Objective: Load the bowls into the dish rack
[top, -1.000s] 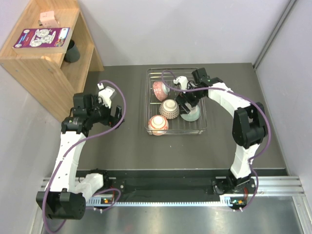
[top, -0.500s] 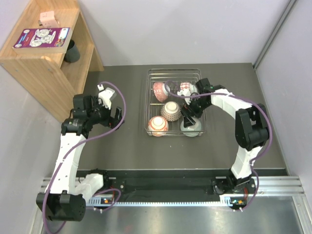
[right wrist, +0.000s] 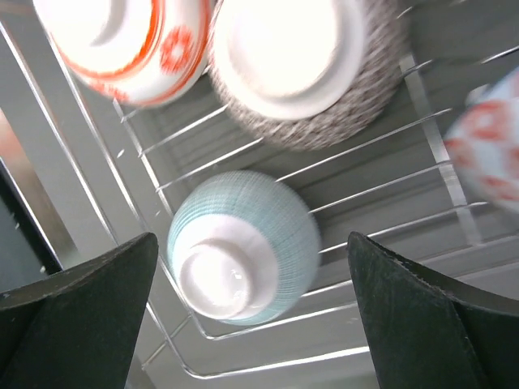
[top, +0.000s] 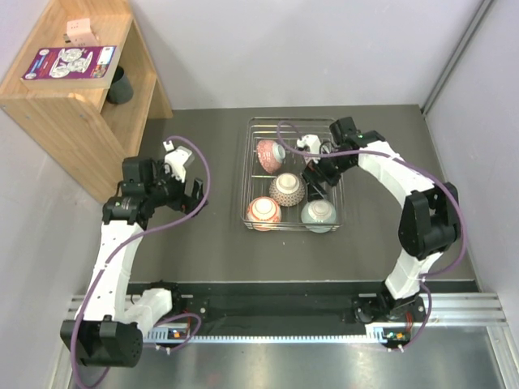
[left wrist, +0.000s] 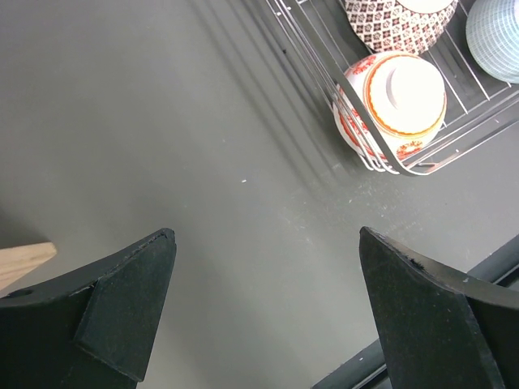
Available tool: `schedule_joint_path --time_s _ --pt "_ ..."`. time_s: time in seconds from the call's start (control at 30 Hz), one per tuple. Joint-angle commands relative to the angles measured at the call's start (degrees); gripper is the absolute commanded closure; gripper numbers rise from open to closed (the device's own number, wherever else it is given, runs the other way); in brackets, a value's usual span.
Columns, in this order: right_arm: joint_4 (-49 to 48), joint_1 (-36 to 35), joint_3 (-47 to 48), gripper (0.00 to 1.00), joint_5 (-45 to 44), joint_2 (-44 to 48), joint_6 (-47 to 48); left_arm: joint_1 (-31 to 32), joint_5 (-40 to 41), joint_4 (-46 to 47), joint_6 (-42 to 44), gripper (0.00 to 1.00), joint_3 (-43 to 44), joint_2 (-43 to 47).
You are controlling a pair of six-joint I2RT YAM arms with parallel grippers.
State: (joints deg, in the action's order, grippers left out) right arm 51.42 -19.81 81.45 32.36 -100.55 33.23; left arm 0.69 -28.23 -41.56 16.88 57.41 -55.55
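Note:
The silver wire dish rack (top: 252,174) stands at the table's far middle. In it lie a red-orange floral bowl (top: 263,211) at the near left, a beige-brown mesh bowl (top: 287,189) in the middle and a mint green bowl (top: 318,215) at the near right, all bottom up. Two more patterned bowls (top: 268,153) (top: 307,146) sit at the far end. My right gripper (top: 318,174) is open and empty above the mint bowl (right wrist: 243,247), not touching it. My left gripper (top: 190,191) is open and empty over bare table, left of the rack (left wrist: 324,77).
A wooden shelf unit (top: 73,97) stands at the far left with a dark cup (top: 119,85) inside and a booklet (top: 70,62) on top. Walls close in at the back and right. A metal rail (top: 284,324) runs along the near edge.
My right gripper pushed the mint bowl toward the rack's near right corner and pulled back toward the far end. The left arm has not moved.

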Motion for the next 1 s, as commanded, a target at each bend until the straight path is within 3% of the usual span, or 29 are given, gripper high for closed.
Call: schedule_joint_path --time_s 0.0,0.13,0.3,0.4,0.53,0.67,0.97 --pt "-2.54 -0.31 6.17 0.00 -2.82 4.13 -3.78 -0.34 -3.23 3.14 1.75 0.01 0.69 -2.28" --pt "-7.20 -0.23 6.88 0.00 -9.84 7.47 -8.52 -0.34 -7.62 5.78 3.06 0.01 1.13 -4.30" --pt "-14.41 0.12 2.93 0.00 -25.22 15.63 -11.79 -0.25 -9.73 10.97 3.59 0.01 1.56 -10.18" --pt "-12.93 1.79 1.96 0.00 -30.51 19.15 -12.40 -0.16 -12.80 8.97 5.61 0.01 3.85 -14.40" --pt "-8.18 5.92 -0.49 0.00 -23.42 26.09 -12.49 -0.25 -14.49 7.63 5.36 0.01 3.51 -12.84" --pt "-5.89 10.39 -4.27 0.00 -16.47 35.23 -12.49 -0.34 -9.48 9.48 1.75 0.01 1.83 -5.64" --pt "-7.21 16.74 -13.77 0.00 -14.52 52.12 -11.53 -6.83 -12.01 9.22 1.04 0.01 -0.36 -0.79"
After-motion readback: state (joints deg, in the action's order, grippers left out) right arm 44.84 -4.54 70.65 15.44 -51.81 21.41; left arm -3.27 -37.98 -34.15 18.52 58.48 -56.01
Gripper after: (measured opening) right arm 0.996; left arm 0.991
